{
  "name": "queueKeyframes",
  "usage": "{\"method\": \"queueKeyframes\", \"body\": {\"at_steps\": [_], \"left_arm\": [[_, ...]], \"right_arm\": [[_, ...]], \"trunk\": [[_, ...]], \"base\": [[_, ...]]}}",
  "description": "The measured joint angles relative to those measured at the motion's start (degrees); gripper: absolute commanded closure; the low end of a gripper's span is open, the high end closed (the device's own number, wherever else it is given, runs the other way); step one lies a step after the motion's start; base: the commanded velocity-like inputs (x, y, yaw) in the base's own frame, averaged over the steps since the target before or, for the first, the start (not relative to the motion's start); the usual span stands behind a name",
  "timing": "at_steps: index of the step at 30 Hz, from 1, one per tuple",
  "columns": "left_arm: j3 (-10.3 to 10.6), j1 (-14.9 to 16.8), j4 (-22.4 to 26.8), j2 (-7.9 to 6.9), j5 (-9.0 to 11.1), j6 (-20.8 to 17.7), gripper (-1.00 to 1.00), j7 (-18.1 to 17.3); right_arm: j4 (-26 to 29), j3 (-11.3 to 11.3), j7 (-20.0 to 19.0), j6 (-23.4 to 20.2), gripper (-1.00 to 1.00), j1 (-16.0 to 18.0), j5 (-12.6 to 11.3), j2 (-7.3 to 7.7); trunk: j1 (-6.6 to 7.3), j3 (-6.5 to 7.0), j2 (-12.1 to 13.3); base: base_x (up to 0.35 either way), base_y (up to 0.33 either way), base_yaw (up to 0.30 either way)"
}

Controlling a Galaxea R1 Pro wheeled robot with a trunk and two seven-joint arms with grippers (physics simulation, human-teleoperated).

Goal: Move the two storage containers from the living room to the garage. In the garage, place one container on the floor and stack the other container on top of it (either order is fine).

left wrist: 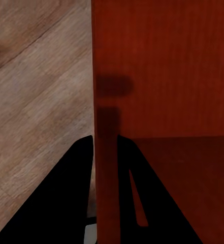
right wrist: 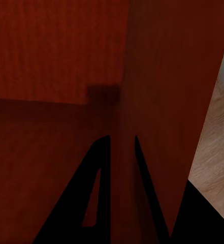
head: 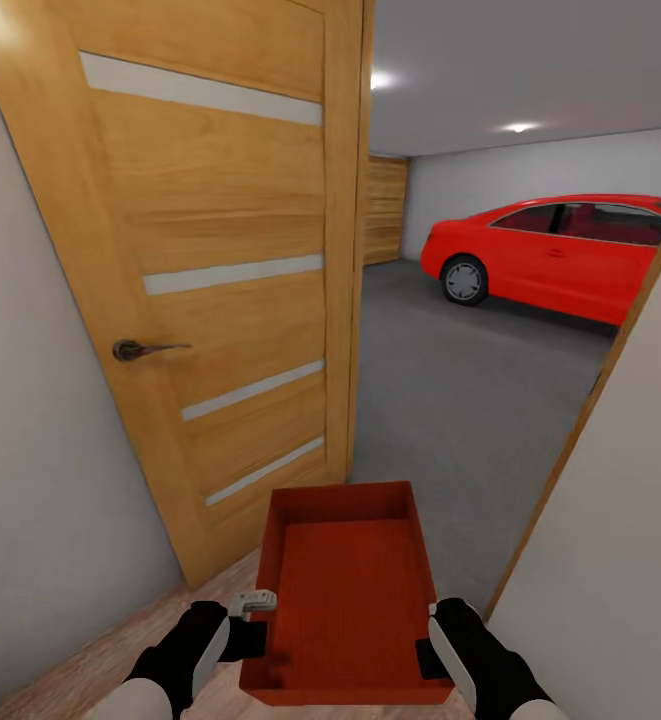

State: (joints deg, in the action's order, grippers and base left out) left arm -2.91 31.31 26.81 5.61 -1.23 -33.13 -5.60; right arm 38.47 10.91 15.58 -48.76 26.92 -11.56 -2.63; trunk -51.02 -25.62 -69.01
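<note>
- Now held low in front of the trunk: one red-orange storage container (head: pixel 350 590), over wood-plank flooring (head: pixel 80 670) at an open wooden door (head: pixel 210 270).
- Left claw (head: pixel 253 622) pinching its left wall; right claw (head: pixel 432 640) pinching its right wall.
- Beyond the doorway: grey garage floor (head: pixel 460 390), red car (head: pixel 560 250).
</note>
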Motion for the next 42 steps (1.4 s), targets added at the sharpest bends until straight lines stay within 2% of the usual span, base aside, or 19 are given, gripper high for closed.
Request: {"method": "queueKeyframes", "body": {"at_steps": [11,35,42], "left_arm": [[0.0,0.0,0.0,0.00,0.0,0.0,1.00,0.0],[0.0,0.0,-0.1,0.01,0.0,0.0,1.00,0.0],[0.0,0.0,0.0,0.00,0.0,0.0,1.00,0.0]], "right_arm": [[0.0,0.0,0.0,0.0,1.00,0.0,0.0,0.00],[0.0,0.0,0.0,0.0,1.00,0.0,0.0,0.00],[0.0,0.0,0.0,0.0,1.00,0.0,0.0,-0.01]], "trunk": [[-0.02,0.00,0.0],[-0.02,0.00,0.0],[-0.02,0.00,0.0]], "base": [[0.060,0.062,-0.028],[0.000,0.000,-0.268],[0.000,0.000,-0.090]]}}
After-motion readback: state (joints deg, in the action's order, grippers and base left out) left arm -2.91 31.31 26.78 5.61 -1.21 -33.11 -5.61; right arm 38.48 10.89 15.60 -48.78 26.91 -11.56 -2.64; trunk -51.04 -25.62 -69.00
